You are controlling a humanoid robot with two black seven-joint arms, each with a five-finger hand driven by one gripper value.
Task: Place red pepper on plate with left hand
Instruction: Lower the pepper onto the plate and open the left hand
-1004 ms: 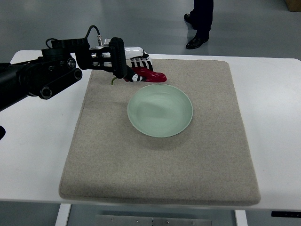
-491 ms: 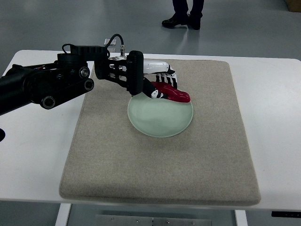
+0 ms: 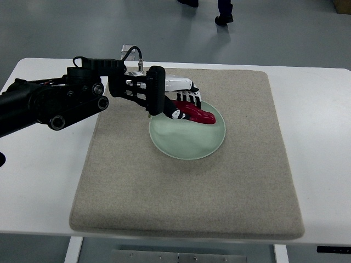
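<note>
My left hand (image 3: 184,104) reaches in from the left on a black arm and sits over the far rim of the pale green plate (image 3: 189,141). Its black-and-white fingers are curled around a red pepper (image 3: 197,114), which points right and lies low over the plate's far part. Whether the pepper touches the plate I cannot tell. The plate sits near the middle of the beige mat (image 3: 219,186). The right hand does not show.
The mat covers most of a white table (image 3: 318,120). At the top edge, beyond the table, a person's feet (image 3: 225,16) stand on the grey floor.
The left hand carried the pepper from the mat behind the plate rightward over the plate's far rim, then drew back slightly and lower. The person's feet have shifted at the top.
</note>
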